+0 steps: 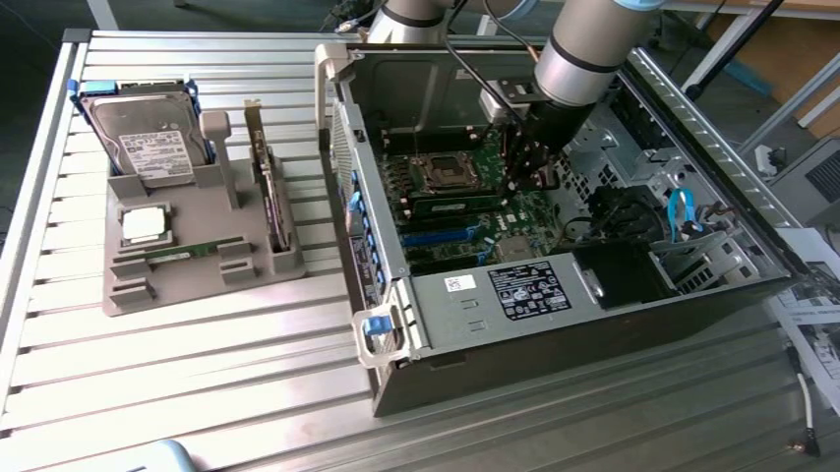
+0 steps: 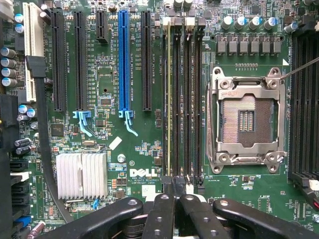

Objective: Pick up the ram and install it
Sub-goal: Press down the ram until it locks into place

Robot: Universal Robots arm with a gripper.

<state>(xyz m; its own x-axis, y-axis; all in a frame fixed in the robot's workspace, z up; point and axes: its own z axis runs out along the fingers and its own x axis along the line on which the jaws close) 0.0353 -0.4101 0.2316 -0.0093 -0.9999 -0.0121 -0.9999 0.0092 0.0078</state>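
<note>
The slatted metal tabletop carries an open computer case and, toward the exterior view's left, a grey parts tray with a hard drive, a processor chip and one ram stick standing on edge. Inside the case the arm reaches down over the motherboard. The pincer has its fingers drawn together at the end of the memory slots beside the empty processor socket. The ram stands edge-up in the slot nearest the blue connector. Doing this step well likely means pressing straight down and evenly, so both end latches click without flexing the board.
</note>
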